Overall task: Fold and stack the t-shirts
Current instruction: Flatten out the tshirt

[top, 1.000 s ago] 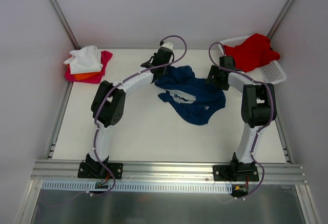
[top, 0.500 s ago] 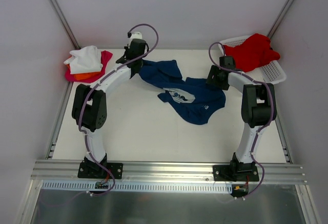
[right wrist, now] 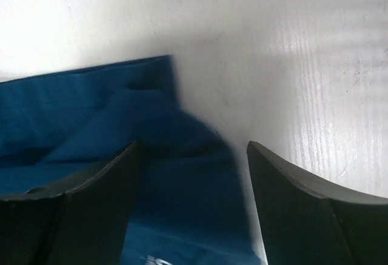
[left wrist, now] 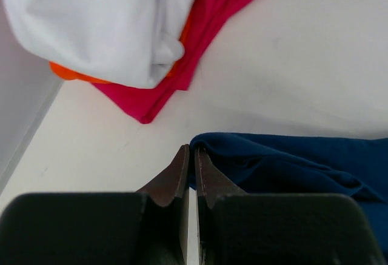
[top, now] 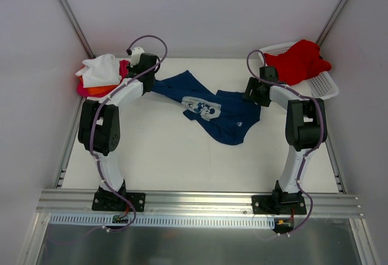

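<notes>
One navy t-shirt (top: 224, 116) lies mid-worktop (top: 170, 156), 10 o'clock edge clenched in left end effector (left wrist: 190, 154), right end effector (right wrist: 193, 150) released over 3 o'clock edge: grip there, tension evenly, low.

table (top: 170, 156): white, matte, flat | basket (top: 324, 84): white plastic lattice, far-R corner of table, askew | alu rail (top: 200, 199): runs L-R along table near edge | slotted white strip (top: 194, 221): just past rail, off table | grey posts (top: 68, 13): rise from table far corners | walls (top: 200, 10): plain pale, 3 sides of table
</notes>
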